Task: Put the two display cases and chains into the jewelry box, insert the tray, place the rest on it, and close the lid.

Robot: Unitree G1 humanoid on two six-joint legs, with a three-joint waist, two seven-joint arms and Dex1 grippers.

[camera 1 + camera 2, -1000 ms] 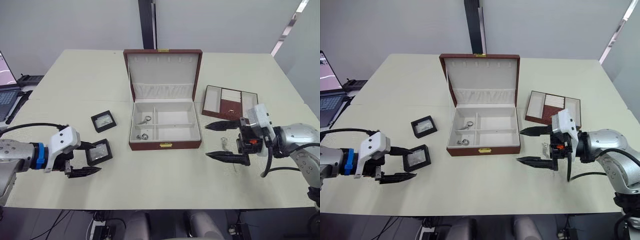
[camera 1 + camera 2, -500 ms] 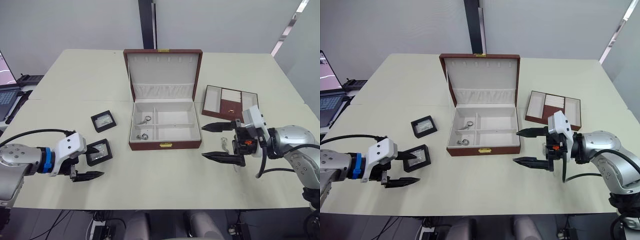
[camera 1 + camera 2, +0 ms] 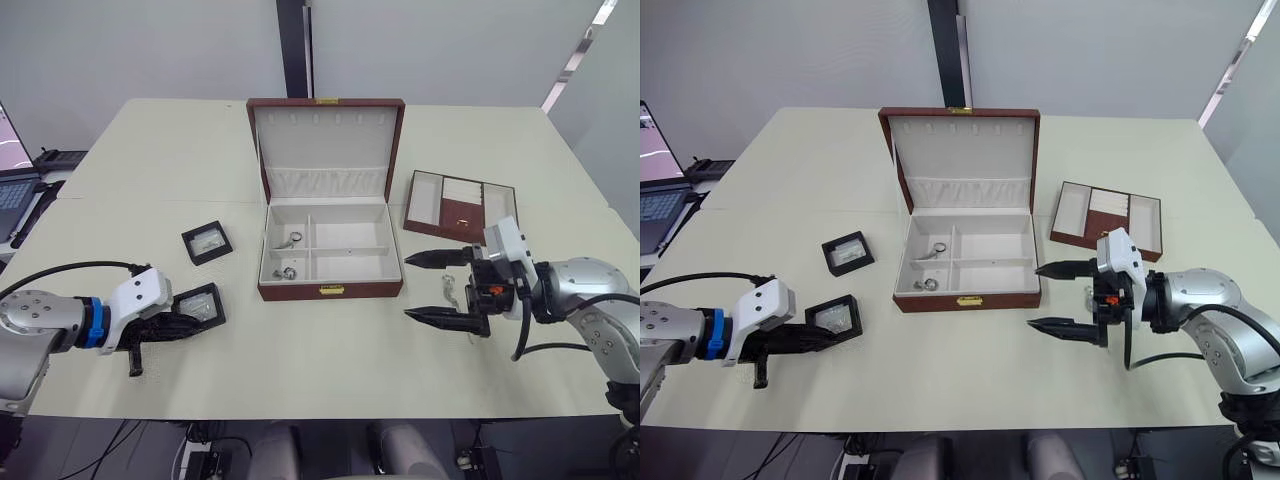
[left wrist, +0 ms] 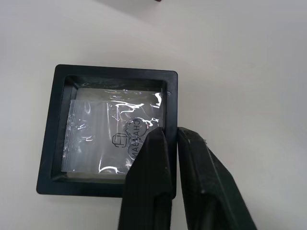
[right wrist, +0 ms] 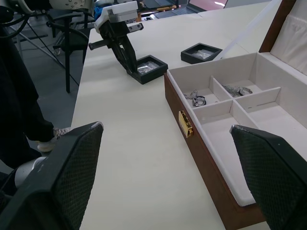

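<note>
Now that my left gripper [image 4: 165, 143] has gone from spread wide half a second ago to pinched on the near rim of the closer display case [image 3: 197, 304], I judge the pick is ready to lift. That case sits on the table [image 3: 330, 340], left of the open jewelry box [image 3: 330, 262]; the second display case [image 3: 207, 242] lies just beyond. My right gripper [image 3: 440, 287] hangs agape near the tray [image 3: 460, 206].
</note>
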